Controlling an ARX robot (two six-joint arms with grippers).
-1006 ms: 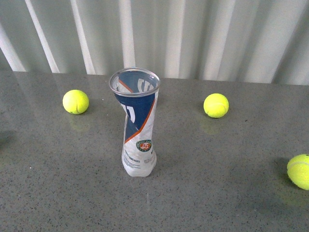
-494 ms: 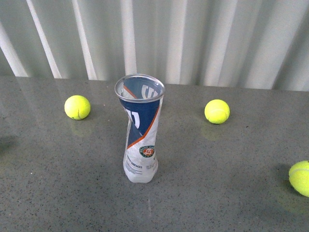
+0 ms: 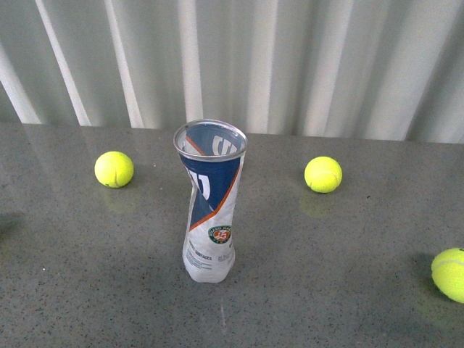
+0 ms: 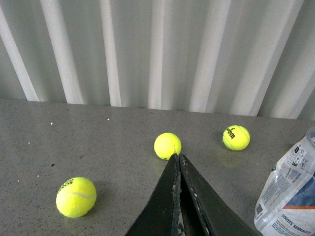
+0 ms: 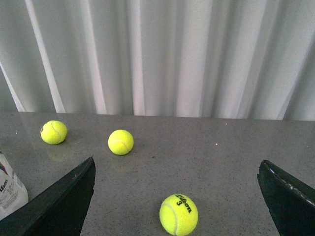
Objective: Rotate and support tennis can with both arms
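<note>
Tennis can upright, unheld, off to one side of clenched left fingers and released right fingers: a one-sided nudge would likely topple it.

Four yellow-green tennis balls on grey speckled tabletop

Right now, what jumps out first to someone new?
The can stands upright mid-table, open end up, its body twisted and crumpled. Four balls lie around it: two on its left, two on its right. No arm touches it.
</note>
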